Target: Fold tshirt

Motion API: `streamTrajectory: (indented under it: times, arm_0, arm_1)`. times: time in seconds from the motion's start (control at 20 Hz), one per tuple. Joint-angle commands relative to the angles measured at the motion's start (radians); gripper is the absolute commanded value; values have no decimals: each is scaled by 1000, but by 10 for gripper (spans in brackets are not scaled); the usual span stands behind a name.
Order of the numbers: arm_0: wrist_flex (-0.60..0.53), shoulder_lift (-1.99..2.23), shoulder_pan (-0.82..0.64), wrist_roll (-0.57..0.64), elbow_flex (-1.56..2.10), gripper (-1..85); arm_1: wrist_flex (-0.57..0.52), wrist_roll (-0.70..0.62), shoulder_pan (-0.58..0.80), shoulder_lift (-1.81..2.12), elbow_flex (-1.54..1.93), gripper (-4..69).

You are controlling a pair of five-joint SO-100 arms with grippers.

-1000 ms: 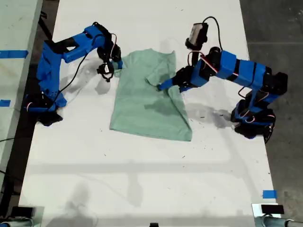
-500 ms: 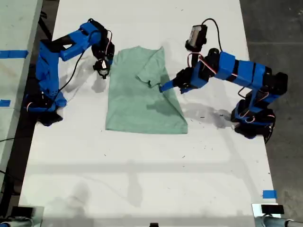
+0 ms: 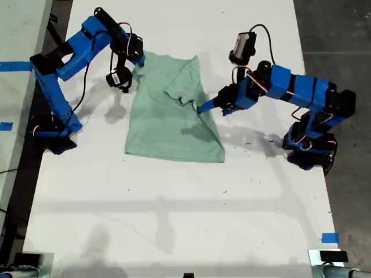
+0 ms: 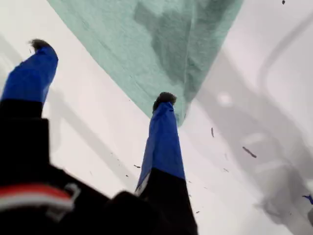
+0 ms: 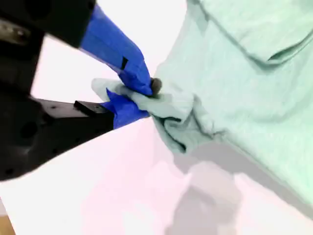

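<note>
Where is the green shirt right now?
The tshirt lies on the white table in the middle of the exterior view, between both arms, one corner pinched in my second gripper.

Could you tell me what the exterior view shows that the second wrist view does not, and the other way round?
Only the exterior view shows the whole tshirt spread on the white table, both blue arms, and my first gripper open at the cloth's edge on the exterior view's right. Only the second wrist view shows my second gripper shut on a bunched fold of fabric, close enough to see the pinch. Both show the pale green shirt and the white table.
</note>
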Motion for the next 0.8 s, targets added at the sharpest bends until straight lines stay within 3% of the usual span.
streamTrajectory:
  times: [0.0, 0.15, 0.4, 0.45, 0.5, 0.55, 0.75]
  arm_0:
    - [-83, -9, 106, 20, -117, 0]
    - [-120, -238, 189, 20, -353, 0]
    - [-327, -456, 210, -20, -364, 34]
    - [-357, -491, 213, -21, -365, 59]
    - [-379, -523, 213, -29, -365, 180]
    - [-383, -540, 213, -31, -367, 273]
    - [-238, -417, 199, -25, -364, 297]
  arm_1:
    - [-23, 11, 11, 91, 11, 353]
    - [-25, 18, 11, 115, 37, 352]
    - [-25, 37, -2, 133, 61, 350]
    - [-25, 37, -2, 133, 66, 350]
    - [-25, 37, -2, 133, 66, 350]
    - [-25, 37, -2, 133, 66, 350]
    - [-31, 37, 3, 133, 86, 352]
